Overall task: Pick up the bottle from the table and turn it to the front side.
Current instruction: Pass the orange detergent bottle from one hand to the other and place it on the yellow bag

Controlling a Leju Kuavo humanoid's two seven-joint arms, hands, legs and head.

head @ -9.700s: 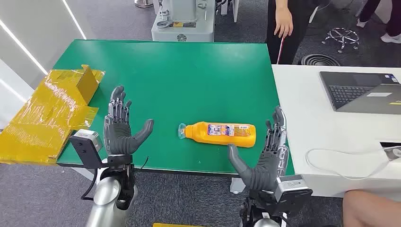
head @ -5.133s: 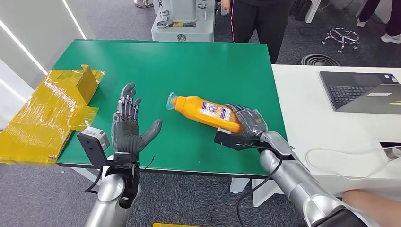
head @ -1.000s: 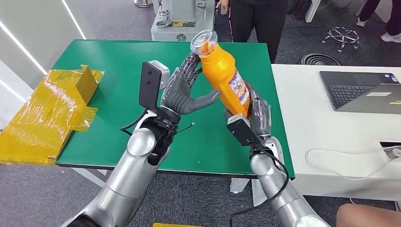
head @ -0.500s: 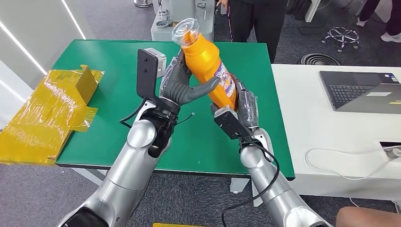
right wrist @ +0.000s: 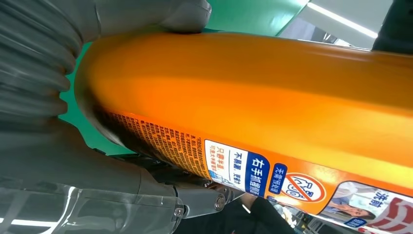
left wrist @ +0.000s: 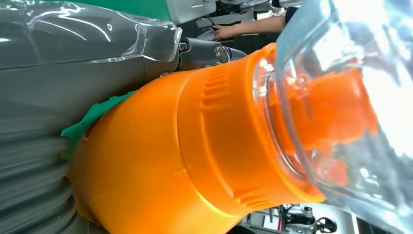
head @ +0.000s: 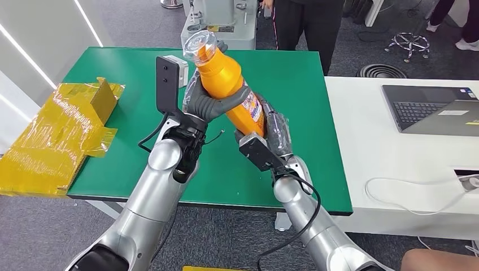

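Bottle (head: 229, 84): I count one
Robot hands: two, left (head: 206, 101), right (head: 277, 132)
Surfaces: green (head: 141, 68), white (head: 367, 130)
Laptop (head: 432, 107): one

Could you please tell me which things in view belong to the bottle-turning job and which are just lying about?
Part of the job:
orange bottle, held up over the green table
left hand, gripping its upper body
right hand, holding its lower end

Just lying about:
yellow taped cardboard
laptop
white cable

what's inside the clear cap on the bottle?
Through the clear cap of the orange bottle, the left wrist view shows an orange spout. Glare hides its tip, and whether the spout is sealed cannot be told.
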